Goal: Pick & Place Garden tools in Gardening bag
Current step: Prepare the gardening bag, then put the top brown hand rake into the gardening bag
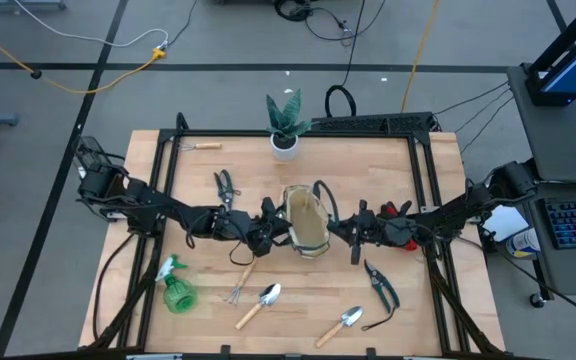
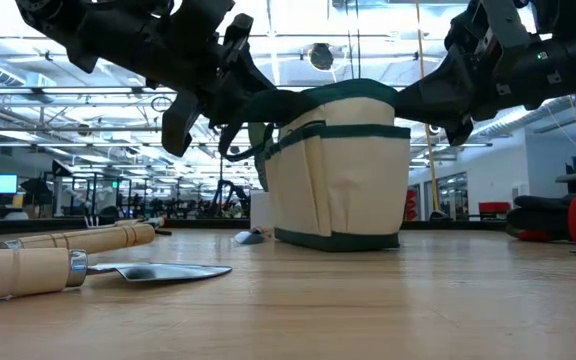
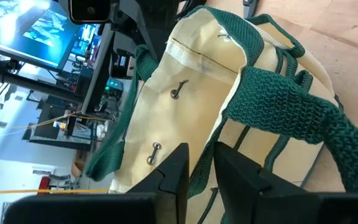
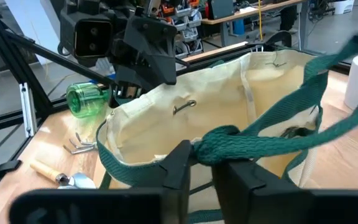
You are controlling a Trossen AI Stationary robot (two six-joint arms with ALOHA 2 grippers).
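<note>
Holding the gardening bag point(image 1: 307, 226) at mid-table, I have my left gripper point(image 3: 196, 163) clamped on its green rim and my right gripper point(image 4: 202, 157) closed on a loop handle point(image 4: 278, 135), likely to spread the mouth. Nothing shows inside yet; the trowels point(image 1: 259, 303) and green spray bottle point(image 1: 176, 289) lie near the front edge, well apart from it.

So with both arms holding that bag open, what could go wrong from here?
Both end effectors, left and right, pinch only the gardening bag's green trim and strap, so either could slip and let the mouth sag shut. Pulling unevenly might tip the bag. With both busy, neither can fetch the trowel.
</note>
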